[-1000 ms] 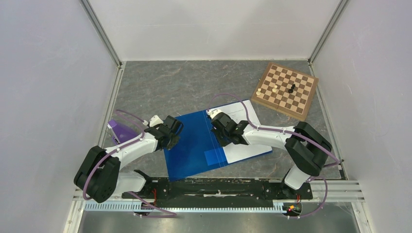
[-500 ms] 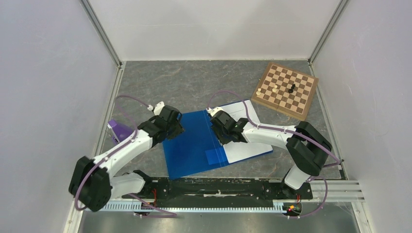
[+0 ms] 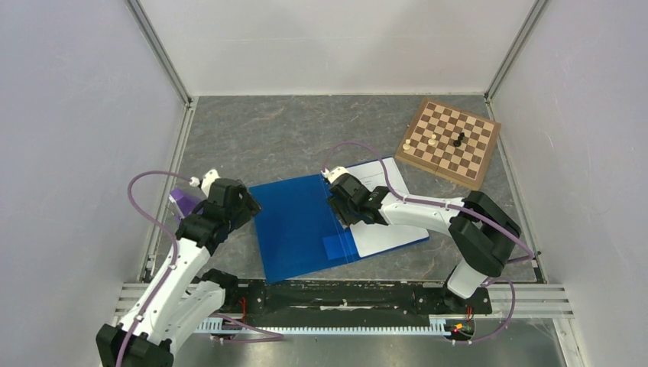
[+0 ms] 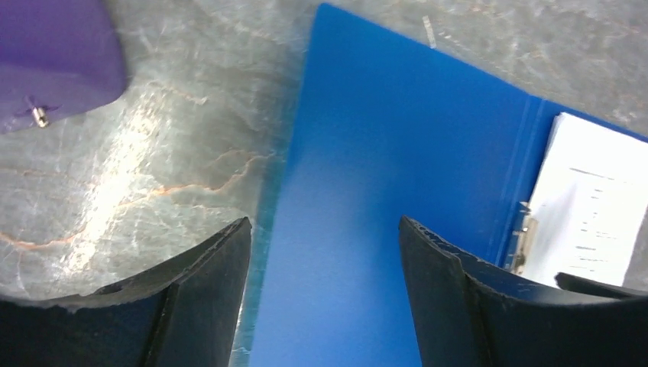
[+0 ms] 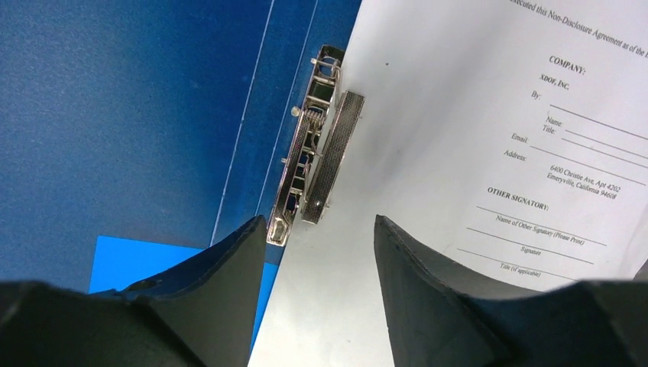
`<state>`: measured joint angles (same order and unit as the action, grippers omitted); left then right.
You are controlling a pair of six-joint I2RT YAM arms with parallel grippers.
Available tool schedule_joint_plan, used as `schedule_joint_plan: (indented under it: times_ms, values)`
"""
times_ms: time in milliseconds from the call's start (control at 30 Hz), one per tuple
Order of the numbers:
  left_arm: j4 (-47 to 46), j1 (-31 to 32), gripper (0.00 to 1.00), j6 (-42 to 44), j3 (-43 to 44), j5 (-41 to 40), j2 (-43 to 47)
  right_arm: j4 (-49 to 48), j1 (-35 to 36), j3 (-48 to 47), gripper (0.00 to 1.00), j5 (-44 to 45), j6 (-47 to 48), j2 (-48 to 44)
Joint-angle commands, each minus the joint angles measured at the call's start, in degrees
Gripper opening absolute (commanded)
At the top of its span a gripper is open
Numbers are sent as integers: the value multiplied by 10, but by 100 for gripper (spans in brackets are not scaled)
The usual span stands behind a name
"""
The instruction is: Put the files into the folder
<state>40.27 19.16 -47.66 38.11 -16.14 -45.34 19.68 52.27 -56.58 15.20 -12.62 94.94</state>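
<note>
The blue folder [image 3: 298, 225] lies open on the grey table, its left cover flat. The files [image 3: 386, 210], white printed sheets, rest on its right half beside the metal clip [image 5: 313, 160]. My left gripper [image 3: 249, 203] is open and holds nothing, hovering over the folder's left edge [image 4: 267, 229]. My right gripper [image 3: 344, 205] is open too, low over the spine, one finger above the blue cover [image 5: 130, 115] and the other above the files [image 5: 458, 115]. The files [image 4: 588, 206] also show at the right of the left wrist view.
A brown chessboard [image 3: 451, 141] with a few pieces sits at the back right. A purple object [image 3: 187, 205] lies left of the folder, close to my left arm. Metal frame rails and white walls close in the table on three sides.
Both grippers went from shut to open. My left arm pulled back leftward, off the folder cover to its left edge. The right arm barely moved.
</note>
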Motion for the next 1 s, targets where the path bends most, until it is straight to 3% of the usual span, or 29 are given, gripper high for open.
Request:
schedule_joint_plan:
  times_ms: [0,200,467,967]
  values:
    - [8,-38,78,-6,-45,61,13,-39,1,-5,58,2,13,3]
    - [-98,-103,80,-46,-159,159,35,-57,-2,5,70,-15,18,2]
    - [-302,-107,81,-111,-298,268,105,-76,-11,22,77,-17,19,4]
    - [-378,-107,83,-101,-226,410,86,-118,-17,35,77,-83,-6,33]
